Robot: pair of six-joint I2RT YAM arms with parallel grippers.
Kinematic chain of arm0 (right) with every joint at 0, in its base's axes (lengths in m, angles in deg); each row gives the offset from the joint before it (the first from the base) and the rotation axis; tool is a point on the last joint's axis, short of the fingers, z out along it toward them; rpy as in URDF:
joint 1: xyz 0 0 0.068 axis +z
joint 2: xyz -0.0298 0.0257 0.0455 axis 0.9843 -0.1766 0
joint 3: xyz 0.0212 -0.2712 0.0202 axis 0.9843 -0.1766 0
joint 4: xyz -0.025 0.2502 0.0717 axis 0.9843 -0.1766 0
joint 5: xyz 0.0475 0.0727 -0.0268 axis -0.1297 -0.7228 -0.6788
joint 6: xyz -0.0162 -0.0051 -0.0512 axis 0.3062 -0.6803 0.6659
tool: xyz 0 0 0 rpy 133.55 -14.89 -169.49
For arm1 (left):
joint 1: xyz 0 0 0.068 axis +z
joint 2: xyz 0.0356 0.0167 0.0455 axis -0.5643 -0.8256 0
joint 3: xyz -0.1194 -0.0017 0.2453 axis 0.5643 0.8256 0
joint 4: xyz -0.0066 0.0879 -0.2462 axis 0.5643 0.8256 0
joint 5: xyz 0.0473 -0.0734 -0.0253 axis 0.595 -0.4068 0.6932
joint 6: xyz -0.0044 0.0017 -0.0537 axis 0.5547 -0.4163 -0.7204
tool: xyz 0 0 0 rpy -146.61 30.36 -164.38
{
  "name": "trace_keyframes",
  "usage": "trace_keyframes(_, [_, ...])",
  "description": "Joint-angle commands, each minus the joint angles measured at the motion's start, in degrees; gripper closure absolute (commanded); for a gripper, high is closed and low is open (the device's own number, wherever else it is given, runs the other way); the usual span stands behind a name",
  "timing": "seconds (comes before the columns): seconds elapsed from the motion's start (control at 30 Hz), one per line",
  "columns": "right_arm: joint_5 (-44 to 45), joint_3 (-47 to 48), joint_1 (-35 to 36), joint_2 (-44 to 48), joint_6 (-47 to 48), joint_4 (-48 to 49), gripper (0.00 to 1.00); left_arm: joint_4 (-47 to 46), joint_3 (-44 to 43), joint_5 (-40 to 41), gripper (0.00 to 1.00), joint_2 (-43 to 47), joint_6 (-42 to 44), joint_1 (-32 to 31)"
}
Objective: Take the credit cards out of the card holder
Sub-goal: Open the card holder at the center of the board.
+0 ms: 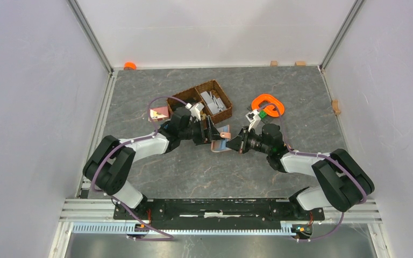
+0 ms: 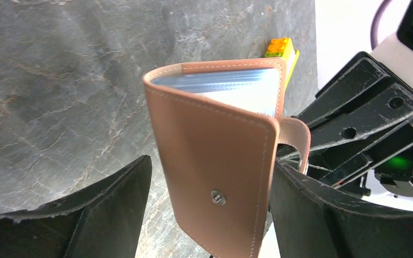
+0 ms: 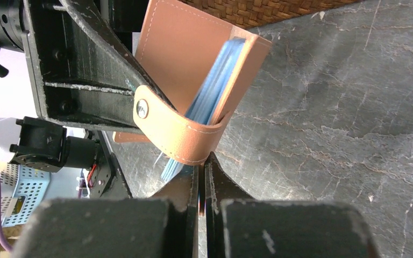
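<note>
The tan card holder stands partly open at mid-table between both grippers. In the left wrist view the card holder shows its snap-stud cover, with blue credit cards fanned inside. My left gripper straddles it. The right finger touches its edge, and a strip of floor shows beside the left finger. In the right wrist view my right gripper is shut on a thin blue card edge just under the snap strap. The credit cards sit between the covers.
A dark wicker basket with grey pieces stands just behind the left gripper. An orange ring lies behind the right gripper. A pink-and-white square piece lies at the left. Toy bricks lie beyond the holder.
</note>
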Motion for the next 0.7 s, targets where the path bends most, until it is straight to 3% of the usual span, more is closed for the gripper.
trace_keyframes(0.0, [-2.20, 0.73, 0.10, 1.00, -0.93, 6.18, 1.00, -4.82, -0.92, -4.04, 0.17, 0.25, -0.66, -0.65])
trace_keyframes(0.43, [-2.89, 0.33, -0.09, 2.82, -1.80, 6.62, 1.00, -7.87, 1.61, -4.67, 0.18, 4.93, -0.94, -0.70])
trace_keyframes(0.67, [-3.19, -0.07, -0.45, 4.03, -2.10, 6.66, 1.00, -8.85, 3.24, -4.13, 0.52, 7.40, -0.86, -0.62])
